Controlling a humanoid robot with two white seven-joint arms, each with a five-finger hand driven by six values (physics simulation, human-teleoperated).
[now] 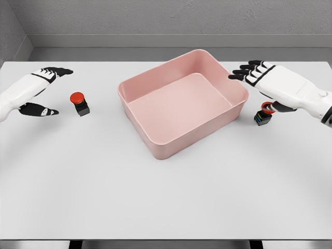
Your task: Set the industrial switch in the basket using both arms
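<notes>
A pink basket (155,144) stands empty in the middle of the white table. To its left a black industrial switch with a red button (79,103) stands upright. My left hand (49,88) is open around the space just left of it, fingers above and thumb below, not touching it. A second switch (264,114) with a red top and coloured side stripes stands right of the basket. My right hand (257,80) hovers open over it, fingers (248,69) reaching toward the basket's right corner and thumb beside the switch; contact cannot be told.
The table's far edge (104,61) meets a grey wall behind. The front edge (166,239) lies near the bottom of the view.
</notes>
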